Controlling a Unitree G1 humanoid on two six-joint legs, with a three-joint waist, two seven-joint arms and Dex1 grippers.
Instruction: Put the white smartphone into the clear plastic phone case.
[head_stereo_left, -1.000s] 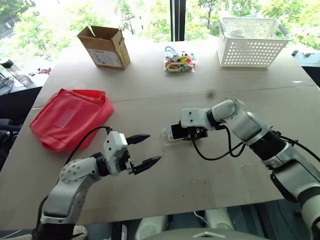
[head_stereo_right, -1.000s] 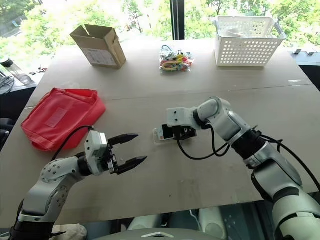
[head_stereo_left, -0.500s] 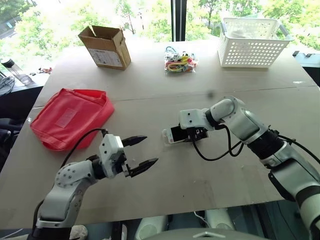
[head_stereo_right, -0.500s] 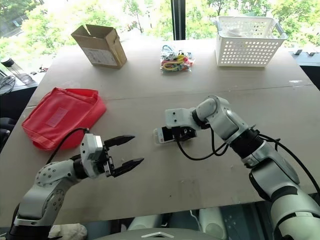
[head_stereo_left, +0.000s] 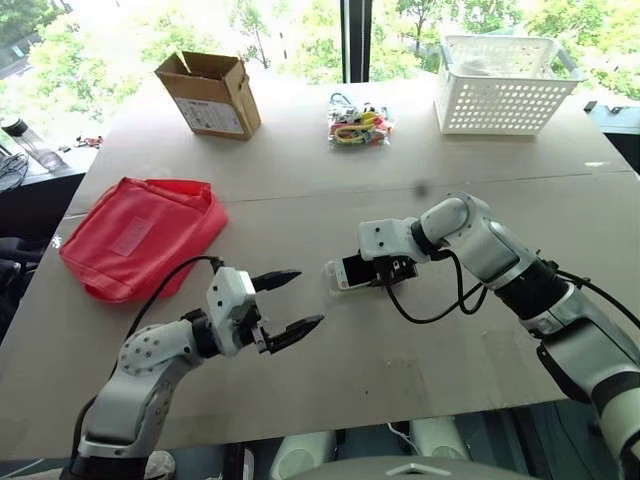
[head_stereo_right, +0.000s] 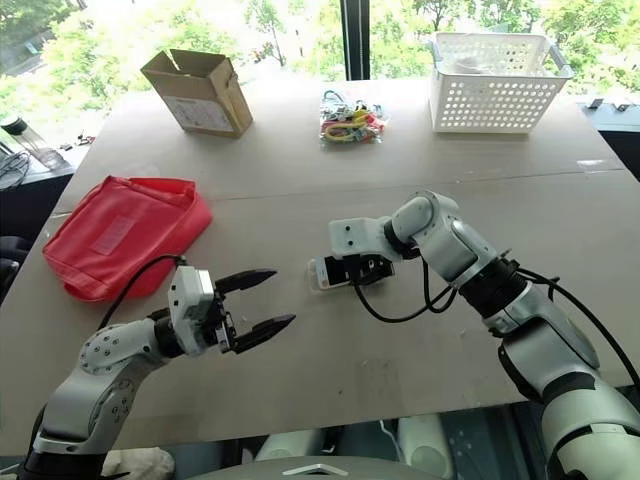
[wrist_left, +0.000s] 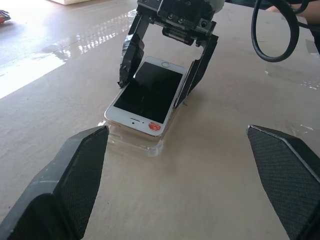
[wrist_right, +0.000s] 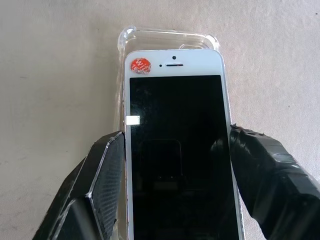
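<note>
Left end effector (head_stereo_left: 292, 301) spread wide; right end effector (head_stereo_left: 385, 270) gripping, angled down.

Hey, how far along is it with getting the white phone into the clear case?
Done: the white smartphone lies screen up on the clear plastic phone case, the two roughly lined up on the table. In hand: the right gripper grips the phone's long sides. Left: the phone's near end sits raised above the case rim, so it isn't pressed in. The left gripper hovers open nearby.
</note>
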